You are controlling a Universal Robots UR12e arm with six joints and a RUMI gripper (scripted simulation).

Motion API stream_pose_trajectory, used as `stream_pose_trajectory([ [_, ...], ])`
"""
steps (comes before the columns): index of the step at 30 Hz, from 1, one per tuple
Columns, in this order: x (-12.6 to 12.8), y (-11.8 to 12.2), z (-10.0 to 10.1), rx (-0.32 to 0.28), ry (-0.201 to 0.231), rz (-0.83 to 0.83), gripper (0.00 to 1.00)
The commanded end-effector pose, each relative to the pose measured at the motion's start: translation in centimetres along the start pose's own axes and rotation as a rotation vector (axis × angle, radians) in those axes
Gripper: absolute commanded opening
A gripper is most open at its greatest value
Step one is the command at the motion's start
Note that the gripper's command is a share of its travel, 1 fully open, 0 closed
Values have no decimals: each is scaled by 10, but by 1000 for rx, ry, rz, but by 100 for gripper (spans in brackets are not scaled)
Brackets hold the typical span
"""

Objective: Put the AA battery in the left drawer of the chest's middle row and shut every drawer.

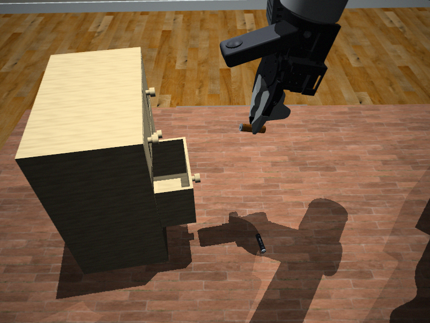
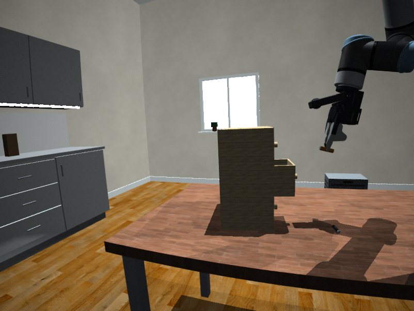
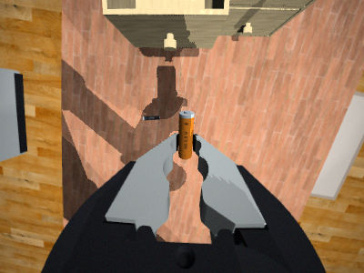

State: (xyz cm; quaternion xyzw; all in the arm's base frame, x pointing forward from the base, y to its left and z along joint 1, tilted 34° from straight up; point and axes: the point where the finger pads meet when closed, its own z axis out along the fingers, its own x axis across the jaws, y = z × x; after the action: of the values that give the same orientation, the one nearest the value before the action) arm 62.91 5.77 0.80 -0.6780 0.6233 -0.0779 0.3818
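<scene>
My gripper point(image 1: 255, 129) point(image 2: 328, 149) point(image 3: 186, 135) is shut on the orange AA battery point(image 1: 246, 127) point(image 2: 322, 148) point(image 3: 186, 124), gripped across its middle, with its silver end towards the chest. It is held high above the table, out in front of the chest point(image 1: 86, 104) point(image 2: 247, 180). The chest stands upright. Its left middle drawer point(image 1: 176, 208) point(image 2: 284, 180) point(image 3: 166, 7) is pulled partway out. The part of its inside that shows holds nothing; its back is hidden. The other visible drawers look shut.
A small dark battery point(image 1: 260, 243) point(image 2: 336, 229) point(image 3: 151, 117) lies on the table point(image 1: 312, 156) point(image 2: 187, 247) in front of the chest, within the arm's shadow. The open drawer's knob point(image 1: 196, 178) point(image 2: 296, 175) sticks out towards the gripper's side. Other knobs stick out from the chest front.
</scene>
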Motion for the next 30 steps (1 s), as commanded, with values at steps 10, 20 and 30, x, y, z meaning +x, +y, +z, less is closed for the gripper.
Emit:
stream_pose_trajectory([
  [10, 0, -1, 0, 246, 7, -2, 5],
  [20, 3, -3, 1, 379, 8, -8, 5],
  [30, 0, 1, 3, 543, 4, -11, 5],
])
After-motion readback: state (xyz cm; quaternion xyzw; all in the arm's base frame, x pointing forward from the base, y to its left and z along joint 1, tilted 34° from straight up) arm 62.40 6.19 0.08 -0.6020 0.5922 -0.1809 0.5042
